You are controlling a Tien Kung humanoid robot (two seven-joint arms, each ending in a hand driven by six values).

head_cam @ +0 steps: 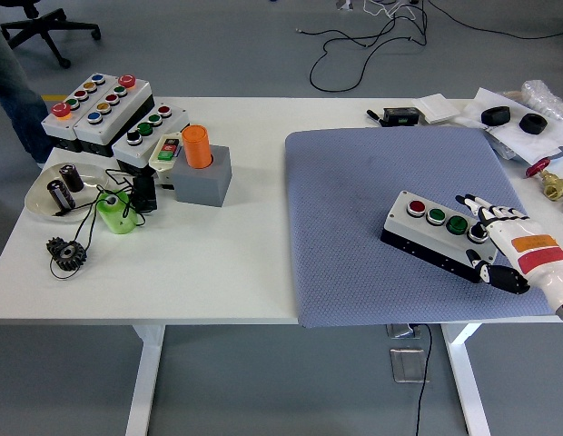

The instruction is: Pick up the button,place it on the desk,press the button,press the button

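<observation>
A white-topped button box (433, 232) with a black base lies flat on the grey mat (372, 173) at the right. It carries a red button (416, 208) and two green buttons (436, 216) in a row. My right hand (486, 238) is at the box's right end, fingers spread and holding nothing. Its fingertips (470, 202) reach past the box's far edge and the thumb points to the near edge. The left hand is out of view.
At the far left stand more button boxes (95, 109), an orange cylinder (197, 145) on a grey block, a bowl (45, 202), a green part (113, 213) and a gear (66, 252). Black parts (527, 121) and a brass fitting (556, 187) lie at the far right. A person's leg (14, 82) stands at top left.
</observation>
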